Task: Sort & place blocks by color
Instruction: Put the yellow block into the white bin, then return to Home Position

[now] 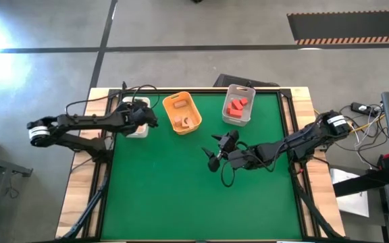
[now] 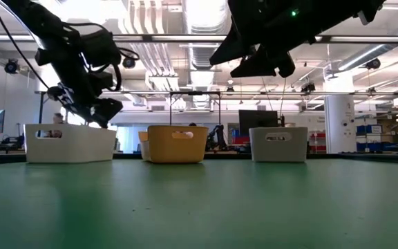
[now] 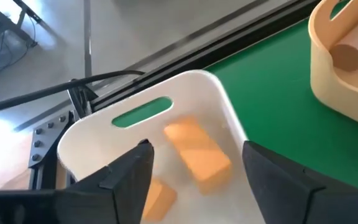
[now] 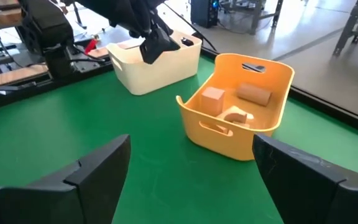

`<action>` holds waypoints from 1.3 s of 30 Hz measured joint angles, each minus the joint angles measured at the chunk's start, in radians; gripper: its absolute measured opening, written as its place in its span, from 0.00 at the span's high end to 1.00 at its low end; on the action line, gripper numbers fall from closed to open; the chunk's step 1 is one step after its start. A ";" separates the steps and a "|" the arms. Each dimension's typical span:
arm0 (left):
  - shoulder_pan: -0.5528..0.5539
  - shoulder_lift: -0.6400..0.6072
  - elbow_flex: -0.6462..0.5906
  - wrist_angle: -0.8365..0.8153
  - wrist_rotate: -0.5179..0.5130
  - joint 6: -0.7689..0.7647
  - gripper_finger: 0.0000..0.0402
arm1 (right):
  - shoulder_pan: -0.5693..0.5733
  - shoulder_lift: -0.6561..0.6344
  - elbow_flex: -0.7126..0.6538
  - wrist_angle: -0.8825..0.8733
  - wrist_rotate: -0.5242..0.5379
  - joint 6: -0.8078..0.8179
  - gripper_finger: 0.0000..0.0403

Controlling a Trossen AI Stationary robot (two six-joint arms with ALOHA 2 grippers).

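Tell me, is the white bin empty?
No. The white bin holds two yellow-orange blocks; the left wrist view looks down onto them at a slant.

grey concrete floor, bright ceiling lights

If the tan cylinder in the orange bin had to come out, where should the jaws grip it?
Grip the tan wooden cylinder across its round sides at mid-length, coming straight down from above. It lies on its side inside the orange plastic bin, whose walls block any sideways approach, probably.
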 joint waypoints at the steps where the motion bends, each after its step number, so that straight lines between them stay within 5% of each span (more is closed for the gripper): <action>1: 0.000 0.003 0.000 0.002 0.000 0.000 0.42 | 0.000 0.000 0.000 -0.001 0.000 0.001 0.20; 12: -0.104 -0.102 0.064 0.003 0.087 0.050 0.40 | -0.011 0.021 0.000 -0.038 0.036 -0.051 0.19; 17: -0.283 -0.212 0.066 0.012 0.128 0.105 0.40 | -0.033 0.006 0.000 -0.166 0.114 -0.081 0.20; 23: -0.591 -0.348 -0.026 0.106 0.315 0.404 0.40 | -0.067 -0.098 -0.050 -0.247 0.060 -0.290 0.27; 29: -0.702 -0.536 -0.213 0.328 0.344 0.574 0.44 | -0.164 -0.271 -0.265 -0.024 -0.154 -0.469 0.39; 34: -0.683 -0.726 -0.355 0.417 0.335 0.609 0.60 | -0.251 -0.388 -0.506 0.366 -0.338 -0.582 0.48; 39: -0.683 -0.934 -0.470 0.417 0.345 0.619 0.79 | -0.291 -0.481 -0.685 0.613 -0.399 -0.625 0.54</action>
